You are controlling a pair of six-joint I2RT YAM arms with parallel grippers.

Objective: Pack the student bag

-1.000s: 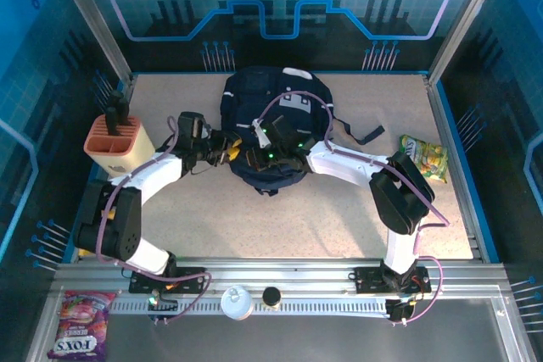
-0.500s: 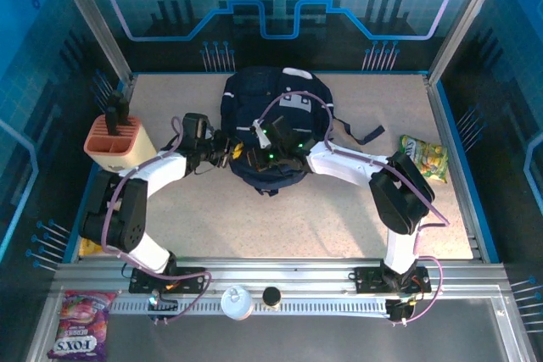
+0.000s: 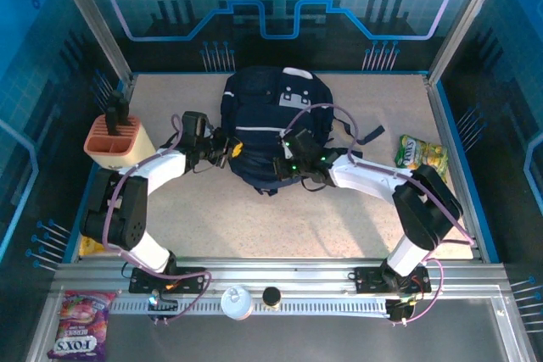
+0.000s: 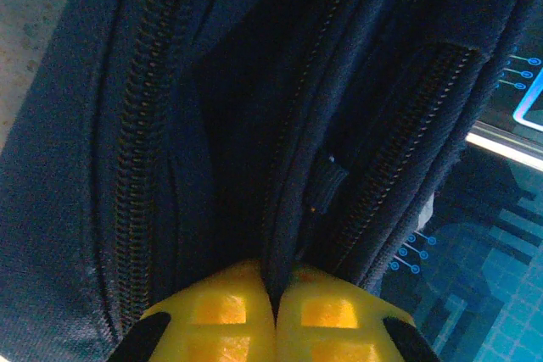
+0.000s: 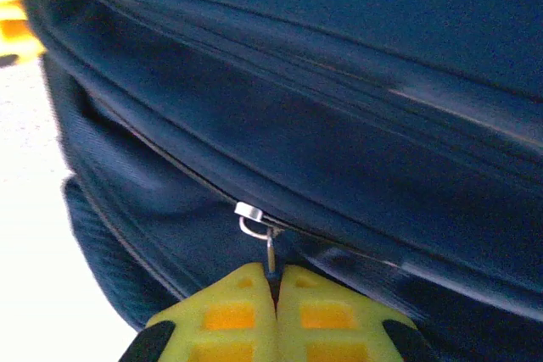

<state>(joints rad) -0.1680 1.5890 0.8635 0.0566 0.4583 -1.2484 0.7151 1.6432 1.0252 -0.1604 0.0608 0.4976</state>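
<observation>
Our right jaws are pinched shut on the zipper pull (image 5: 250, 212) at the near edge of the bag (image 3: 263, 112). A little farther back, our left jaws are clamped on a fold of fabric at its left side. The bag lies flat mid-surface (image 3: 254, 218), toward the far wall.

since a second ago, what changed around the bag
The right claw, shut on the zipper pull, slid rightward and slightly nearer along the student bag, its elbow swinging out. The left claw closed on the bag's side fabric. The bag, peach holder and snack packet stayed put.
</observation>
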